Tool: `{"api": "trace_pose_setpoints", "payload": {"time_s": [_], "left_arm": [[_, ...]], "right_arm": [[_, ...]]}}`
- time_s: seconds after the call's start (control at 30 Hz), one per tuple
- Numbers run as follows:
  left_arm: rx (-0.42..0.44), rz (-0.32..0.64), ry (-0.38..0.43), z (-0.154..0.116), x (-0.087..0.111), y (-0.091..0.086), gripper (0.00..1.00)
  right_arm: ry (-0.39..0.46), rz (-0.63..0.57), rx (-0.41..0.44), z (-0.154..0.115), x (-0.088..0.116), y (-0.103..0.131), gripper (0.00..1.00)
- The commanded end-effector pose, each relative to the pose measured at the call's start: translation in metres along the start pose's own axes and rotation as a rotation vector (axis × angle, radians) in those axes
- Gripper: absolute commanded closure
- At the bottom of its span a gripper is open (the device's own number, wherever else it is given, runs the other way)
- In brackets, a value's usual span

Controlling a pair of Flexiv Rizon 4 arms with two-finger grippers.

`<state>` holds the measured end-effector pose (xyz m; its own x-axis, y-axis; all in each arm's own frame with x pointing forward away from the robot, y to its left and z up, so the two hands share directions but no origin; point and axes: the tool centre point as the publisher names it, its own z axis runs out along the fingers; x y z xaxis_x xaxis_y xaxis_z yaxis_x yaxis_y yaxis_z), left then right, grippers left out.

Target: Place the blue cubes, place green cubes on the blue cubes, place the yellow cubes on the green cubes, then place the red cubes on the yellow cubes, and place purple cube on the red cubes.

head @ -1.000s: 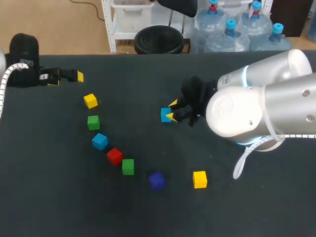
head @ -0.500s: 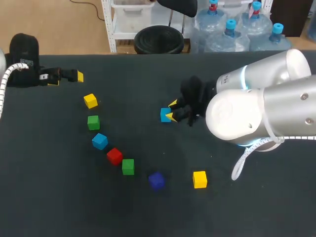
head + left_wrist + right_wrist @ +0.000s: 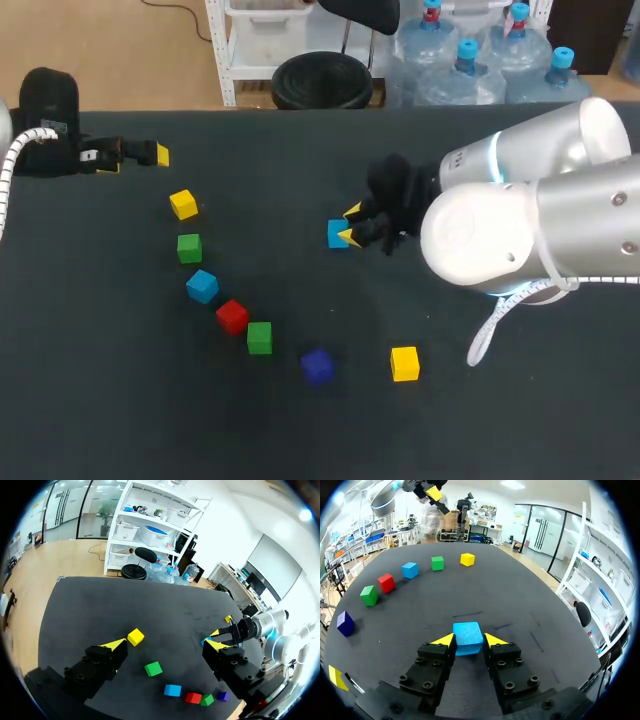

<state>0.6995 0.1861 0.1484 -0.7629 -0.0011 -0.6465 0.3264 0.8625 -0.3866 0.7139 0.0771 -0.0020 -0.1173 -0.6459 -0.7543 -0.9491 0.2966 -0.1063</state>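
Note:
My right gripper [image 3: 348, 223] is shut on a blue cube [image 3: 336, 233] near the table's middle; the right wrist view shows that cube [image 3: 467, 637] pinched between both yellow-tipped fingers [image 3: 469, 641]. To the left, loose cubes run in a curved line: yellow [image 3: 183, 204], green [image 3: 189, 247], a second blue cube [image 3: 202, 286], red [image 3: 232, 316], green [image 3: 260, 337] and purple [image 3: 317, 365]. Another yellow cube [image 3: 404, 363] lies in front of the right arm. My left gripper [image 3: 135, 161] hangs open at the far left with nothing in it [image 3: 165, 644].
The black table [image 3: 120, 400] has bare room at the front left and across the back between the arms. My bulky right arm [image 3: 520, 230] covers the right side of the table.
The right arm has edged very slightly to the right with the blue cube still in its gripper. The left arm and the loose cubes have stayed put.

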Motion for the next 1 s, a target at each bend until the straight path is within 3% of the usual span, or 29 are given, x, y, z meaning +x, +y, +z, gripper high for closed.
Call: {"api": "trace_pose_setpoints", "payload": {"time_s": [0.03,0.27,0.33,0.37,0.5,0.67,0.8,0.87,1.0], "left_arm": [[-0.006,-0.001,0.005,0.0,-0.001,-0.001,0.0],[-0.006,-0.001,0.005,0.0,-0.001,-0.001,0.0],[-0.006,-0.001,0.005,0.0,-0.001,-0.001,0.0],[-0.006,-0.001,0.005,0.0,-0.001,-0.001,0.0],[-0.006,-0.001,0.005,0.0,-0.001,-0.001,0.0],[-0.006,-0.001,0.005,0.0,-0.001,-0.001,0.0],[-0.006,-0.001,0.005,0.0,-0.001,-0.001,0.0],[-0.006,-0.001,0.005,0.0,-0.001,-0.001,0.0],[-0.006,-0.001,0.005,0.0,-0.001,-0.001,0.0]], "right_arm": [[-0.002,0.002,-0.003,0.001,0.001,-0.001,0.66],[-0.001,0.009,-0.002,0.002,0.001,-0.001,0.51],[0.0,0.01,-0.003,0.002,0.001,-0.001,0.24],[0.0,0.01,-0.004,0.002,0.001,-0.001,0.21],[-0.002,0.012,-0.004,0.002,0.0,0.0,0.25],[0.002,0.016,0.001,-0.001,0.002,-0.002,0.16],[-0.007,0.024,0.006,-0.012,-0.001,-0.004,0.18],[-0.01,0.024,0.005,-0.016,-0.001,-0.004,0.48],[-0.005,0.023,0.008,-0.022,0.003,-0.006,0.5]]}}
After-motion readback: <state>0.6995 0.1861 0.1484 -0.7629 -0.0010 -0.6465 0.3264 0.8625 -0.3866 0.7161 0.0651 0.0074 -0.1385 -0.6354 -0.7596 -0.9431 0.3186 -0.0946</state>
